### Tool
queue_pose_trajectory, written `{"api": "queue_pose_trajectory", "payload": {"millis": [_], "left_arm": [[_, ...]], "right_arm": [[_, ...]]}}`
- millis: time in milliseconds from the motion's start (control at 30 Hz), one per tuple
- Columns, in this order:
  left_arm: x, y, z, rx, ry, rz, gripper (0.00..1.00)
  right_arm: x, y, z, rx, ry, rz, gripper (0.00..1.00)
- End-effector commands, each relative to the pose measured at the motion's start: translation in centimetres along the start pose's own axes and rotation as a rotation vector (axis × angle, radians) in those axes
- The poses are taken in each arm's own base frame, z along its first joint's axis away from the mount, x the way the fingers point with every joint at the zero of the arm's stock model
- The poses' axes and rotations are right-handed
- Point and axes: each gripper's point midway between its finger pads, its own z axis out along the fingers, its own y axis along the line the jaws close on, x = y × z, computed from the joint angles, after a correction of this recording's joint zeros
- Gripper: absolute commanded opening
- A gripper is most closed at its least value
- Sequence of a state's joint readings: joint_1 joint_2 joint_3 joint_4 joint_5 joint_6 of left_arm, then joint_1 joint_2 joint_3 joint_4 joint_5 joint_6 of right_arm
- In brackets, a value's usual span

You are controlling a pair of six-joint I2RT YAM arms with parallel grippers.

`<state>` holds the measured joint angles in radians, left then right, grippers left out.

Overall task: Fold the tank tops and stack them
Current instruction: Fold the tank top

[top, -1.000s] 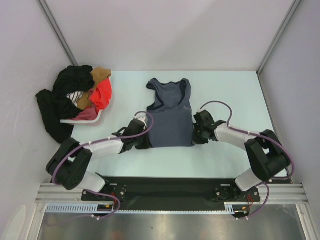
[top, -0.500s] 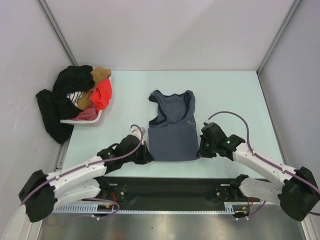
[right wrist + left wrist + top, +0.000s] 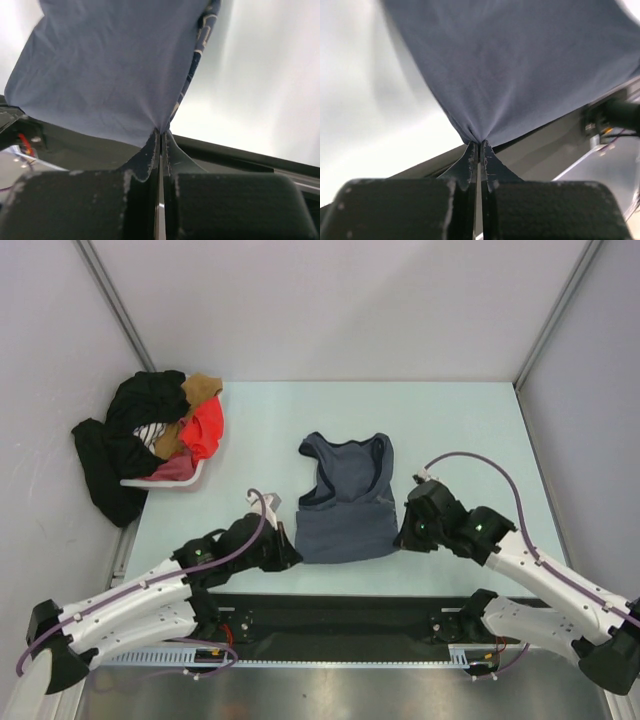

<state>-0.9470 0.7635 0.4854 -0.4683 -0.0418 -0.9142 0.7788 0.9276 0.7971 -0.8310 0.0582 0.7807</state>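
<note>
The slate blue-grey tank top (image 3: 345, 502) is partly lifted off the pale table, straps toward the far side, hem toward me. My left gripper (image 3: 292, 556) is shut on its near left hem corner, and in the left wrist view the cloth (image 3: 520, 75) bunches into the closed left gripper (image 3: 480, 144). My right gripper (image 3: 402, 538) is shut on the near right corner. In the right wrist view the fabric (image 3: 110, 70) pulls taut from the closed right gripper (image 3: 161, 132). A maroon-red garment (image 3: 172, 469) shows in the pile at left.
A heap of clothes fills the far left: black garments (image 3: 125, 445), a bright orange-red one (image 3: 205, 427), a tan piece (image 3: 200, 388), over a white basket rim (image 3: 160, 482). The black base plate (image 3: 340, 615) runs along the near table edge.
Both arms have drawn back toward the near edge, dragging the blue-grey tank top closer to me. The grip on both hem corners is unchanged.
</note>
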Motion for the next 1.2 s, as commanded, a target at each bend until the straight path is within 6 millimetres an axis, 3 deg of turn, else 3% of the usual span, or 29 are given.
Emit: {"api": "queue_pose_trajectory", "payload": {"millis": [0,67,133,333,500,633,667,800,967,1033,1167], "left_arm": [[-5.2,-2.4,-3.1,-0.016,-0.146,0.030,0.00],[-7.5,-3.1,-3.8,-0.024,-0.181,0.043,0.00],[-8.3,-3.6,-3.8,-0.005,-0.169,0.043,0.00],[-12.0,-4.5,-2.0,0.026,-0.169,0.047,0.01],[-15.5,-4.2,-1.3,0.034,-0.175,0.042,0.00],[-17.8,-3.5,0.0,0.028,-0.169,0.030,0.00],[-18.3,-2.5,0.8,0.006,-0.156,0.016,0.00],[-20.8,-2.5,2.1,0.025,-0.144,0.012,0.00],[-24.2,-2.1,3.6,0.014,-0.155,0.004,0.00],[-24.7,-1.3,5.1,0.004,-0.127,-0.011,0.00],[-26.9,0.9,7.0,-0.030,-0.125,-0.044,0.00]], "right_arm": [[-4.2,1.9,-2.7,0.001,-0.119,-0.039,0.00],[-5.4,2.3,-2.6,0.016,-0.126,-0.062,0.00],[-7.3,3.0,-2.6,0.021,-0.138,-0.057,0.00],[-11.9,4.1,-2.5,-0.006,-0.174,-0.050,0.00],[-15.4,3.4,-0.8,0.013,-0.168,-0.012,0.00],[-17.2,3.1,0.4,0.017,-0.156,0.009,0.00],[-17.5,2.9,0.7,0.018,-0.152,0.012,0.00],[-20.3,2.6,1.7,0.005,-0.164,0.042,0.00],[-23.2,1.6,4.5,0.018,-0.138,0.080,0.00],[-24.8,1.7,4.6,0.009,-0.152,0.089,0.00],[-26.9,1.4,7.3,0.010,-0.124,0.111,0.00]]}}
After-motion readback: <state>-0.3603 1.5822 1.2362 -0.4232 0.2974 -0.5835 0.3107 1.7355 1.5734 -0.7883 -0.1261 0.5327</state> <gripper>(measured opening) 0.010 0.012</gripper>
